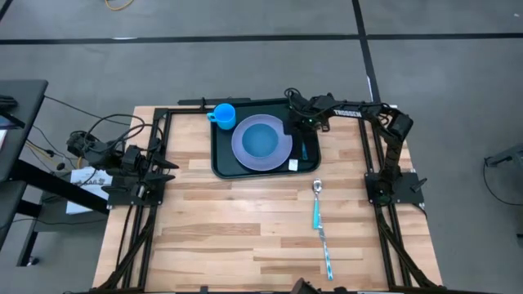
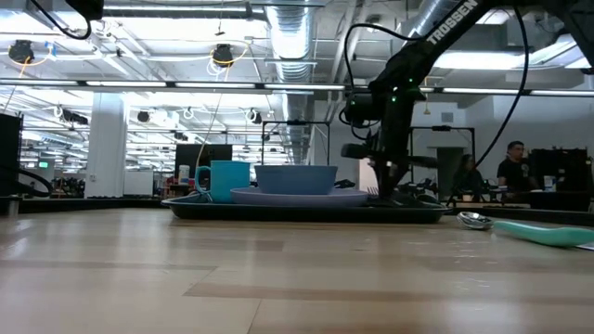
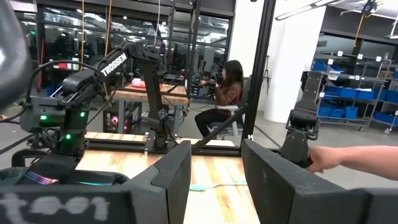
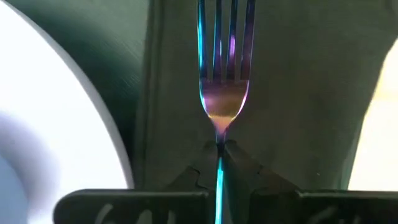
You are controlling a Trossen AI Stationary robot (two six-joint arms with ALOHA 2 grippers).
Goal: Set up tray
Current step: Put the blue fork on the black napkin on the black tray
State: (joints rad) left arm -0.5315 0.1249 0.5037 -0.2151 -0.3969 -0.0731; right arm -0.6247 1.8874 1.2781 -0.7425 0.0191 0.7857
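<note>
The dark tray (image 1: 221,163) lies at the table's far middle. It carries a blue cup (image 1: 223,114) and a lavender plate (image 1: 242,152) with a blue bowl (image 1: 261,139). My right gripper (image 1: 301,131) points down over the tray's right part, beside the plate, and is shut on a fork (image 4: 224,68) with iridescent tines and a teal handle (image 1: 304,151). Under the fork lies a flat dark rectangle (image 4: 180,93). My left gripper (image 3: 214,180) waits open at the table's left edge, with nothing between its fingers. My right gripper pinches the fork's narrow neck (image 4: 220,138), just behind the tines, between its two fingertips. The fingers come from above and lie across the fork. The tines reach out past the fingertips over the dark rectangle. Whether the fork rests on it, I cannot tell.
A spoon (image 1: 317,189) and another teal-handled utensil (image 1: 326,253) lie on the wood, near of the tray's right corner. In the left wrist view a person's hand (image 3: 329,158) shows at the right, and a person (image 3: 227,93) sits beyond the table.
</note>
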